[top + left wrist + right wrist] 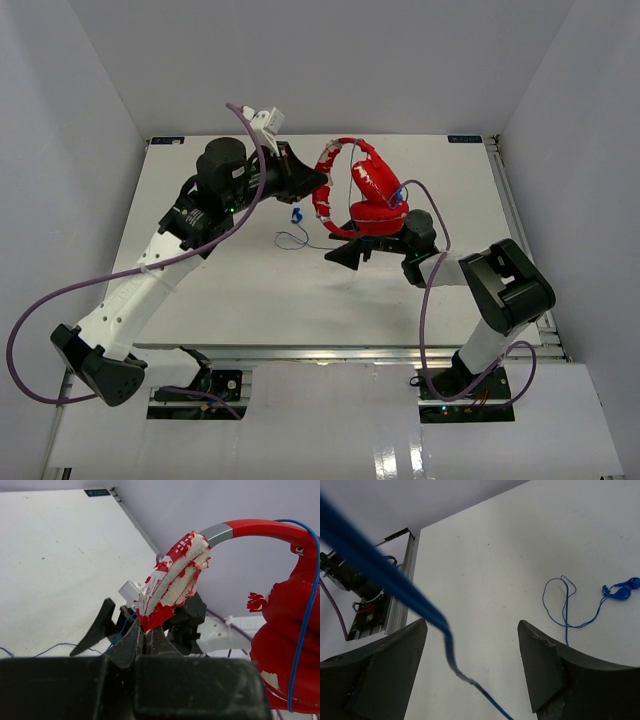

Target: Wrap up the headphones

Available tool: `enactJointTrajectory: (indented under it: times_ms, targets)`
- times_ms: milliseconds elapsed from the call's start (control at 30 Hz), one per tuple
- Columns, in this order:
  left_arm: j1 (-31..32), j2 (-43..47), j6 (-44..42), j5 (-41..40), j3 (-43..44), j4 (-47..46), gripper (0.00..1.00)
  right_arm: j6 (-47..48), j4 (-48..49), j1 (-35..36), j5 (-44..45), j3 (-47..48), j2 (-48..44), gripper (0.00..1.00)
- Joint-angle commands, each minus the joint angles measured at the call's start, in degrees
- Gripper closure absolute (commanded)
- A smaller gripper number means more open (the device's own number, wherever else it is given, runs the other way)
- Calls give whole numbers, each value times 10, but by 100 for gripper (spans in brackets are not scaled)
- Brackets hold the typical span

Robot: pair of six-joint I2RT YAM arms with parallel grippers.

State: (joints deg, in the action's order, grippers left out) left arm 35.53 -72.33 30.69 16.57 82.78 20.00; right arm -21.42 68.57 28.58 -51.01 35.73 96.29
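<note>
The red headphones hang above the table's middle, cups stacked to the right. My left gripper is shut on the frayed red-and-white headband, the jaws pinching its torn middle. A thin blue cable runs down across a cup and passes loosely between the fingers of my right gripper, which stands open just below the cups. The rest of the cable lies in loops on the table, ending at the blue earbuds.
White walls close in the table on three sides. A metal rail runs along its edge. Purple robot cables trail from both arms. The right arm's fingers show behind the headband in the left wrist view.
</note>
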Motion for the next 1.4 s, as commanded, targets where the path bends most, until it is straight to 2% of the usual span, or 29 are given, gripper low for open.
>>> enactJointTrajectory:
  times_ms: [0,100,133,233,300,433,500,567,700,767,933,1067,1233,1367]
  targets:
    - [2,39,60,-47,19,-86,100,-91,203,21,2,6,14,48]
    - [2,41,61,-99,33,-80,100,-69,183,22,-9,-14,0,88]
    - [2,42,62,-140,35,-76,100,-35,163,21,-8,-28,-22,92]
    - [1,41,61,-228,42,-56,100,64,8,21,2,-43,-77,92]
    - [1,37,53,-292,41,-48,100,163,-99,24,17,-38,-127,92]
    - [-6,16,12,-400,28,-45,100,358,-416,42,97,7,-213,92]
    - [-11,-4,-18,-437,23,-47,100,432,-470,58,143,27,-248,92]
    - [-21,-35,-64,-469,10,-56,100,511,-582,84,207,61,-290,92]
    - [-26,-80,-130,-492,-30,-73,100,586,-735,101,313,125,-334,92]
    - [-26,-91,-141,-498,-46,-80,100,622,-776,118,341,162,-338,92]
    - [-27,-144,-152,-488,-84,-85,100,696,-832,171,499,267,-314,92]
    - [-27,-136,-171,-419,-118,-93,100,765,-798,171,609,303,-295,92]
    - [-24,-96,-243,-303,-165,-101,100,823,-736,165,659,274,-275,91]
    - [-23,-35,-310,-247,-215,-97,100,810,-696,140,634,258,-261,90]
